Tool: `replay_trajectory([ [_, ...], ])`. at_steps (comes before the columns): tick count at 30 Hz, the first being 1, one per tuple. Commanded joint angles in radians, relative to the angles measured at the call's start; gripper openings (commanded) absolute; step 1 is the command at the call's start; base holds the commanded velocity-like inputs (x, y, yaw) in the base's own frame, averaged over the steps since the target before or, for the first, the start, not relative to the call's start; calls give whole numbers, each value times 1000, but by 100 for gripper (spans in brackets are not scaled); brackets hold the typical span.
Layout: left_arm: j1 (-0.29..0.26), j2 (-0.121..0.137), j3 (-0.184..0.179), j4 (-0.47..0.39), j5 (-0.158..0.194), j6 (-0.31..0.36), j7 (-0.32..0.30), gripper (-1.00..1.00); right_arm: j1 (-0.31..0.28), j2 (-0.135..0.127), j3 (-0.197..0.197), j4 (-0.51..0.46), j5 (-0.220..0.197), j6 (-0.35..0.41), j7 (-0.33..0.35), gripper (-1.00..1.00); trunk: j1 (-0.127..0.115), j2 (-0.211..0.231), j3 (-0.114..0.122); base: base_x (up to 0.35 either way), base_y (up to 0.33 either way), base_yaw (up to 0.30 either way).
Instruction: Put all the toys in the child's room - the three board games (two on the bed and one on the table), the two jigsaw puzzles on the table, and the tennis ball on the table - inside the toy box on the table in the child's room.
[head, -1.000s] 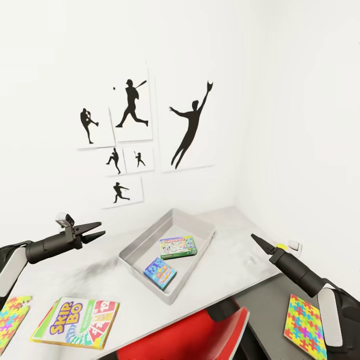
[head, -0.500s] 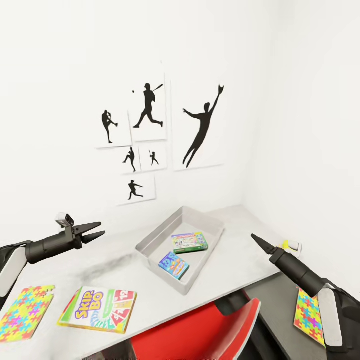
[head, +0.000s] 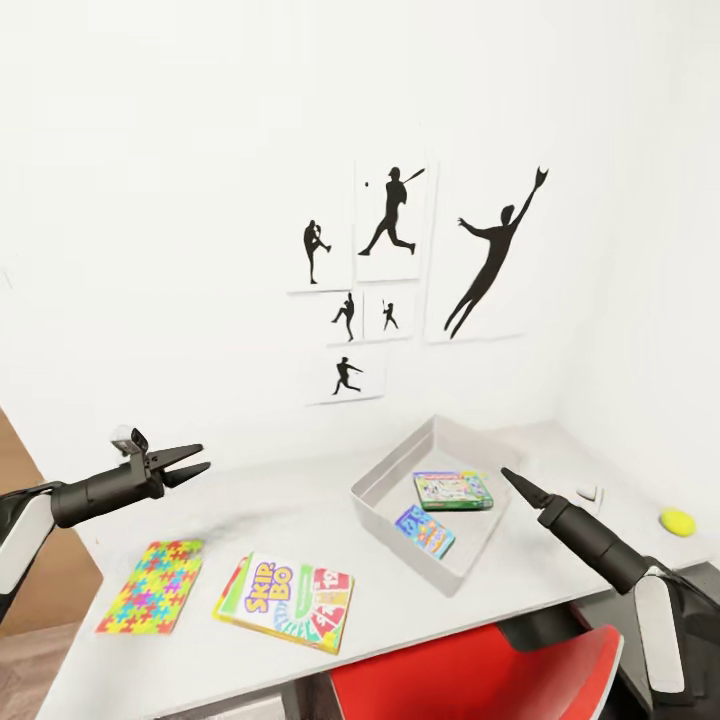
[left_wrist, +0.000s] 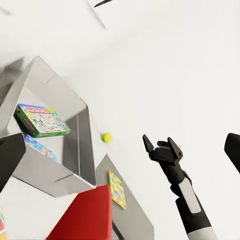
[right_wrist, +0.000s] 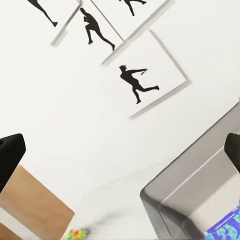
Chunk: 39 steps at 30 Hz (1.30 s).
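Observation:
The grey toy box (head: 385, 478) stands on the pale table (head: 300, 505). In it lie a white-and-green board game (head: 453, 491) and a blue one (head: 424, 531). The SKIP-BO board game (head: 287, 602) lies flat near the table's front edge, beside a jigsaw puzzle (head: 152, 585). A second puzzle (left_wrist: 117, 189) rests on the lower dark section. The yellow tennis ball (head: 677, 521) sits at the far right. My left gripper (head: 203, 456) hovers open above the table's left part. My right gripper (head: 508, 475) hangs open by the box's right side, empty. The bed is out of view.
A red chair (head: 470, 680) is tucked under the table's front edge. Baseball silhouette posters (head: 420, 270) hang on the white wall behind the box. A brown wooden panel (head: 25, 540) stands left of the table. A small white camera is mounted on my right arm.
The whole view has swung left, so the box and games sit further right in the picture. The tennis ball has come fully into view. Both arms keep their pose.

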Motion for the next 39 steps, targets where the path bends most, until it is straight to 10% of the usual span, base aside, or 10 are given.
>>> replay_trajectory([
  [1,-1,0,0,1,0,4,-3,100,-1,0,-1,-1,-4,7,1,100,1,-2,-2,0,281,284],
  [39,-1,1,0,6,-1,4,-3,100,-1,1,-1,0,-5,5,3,100,1,-2,-2,0,286,266],
])
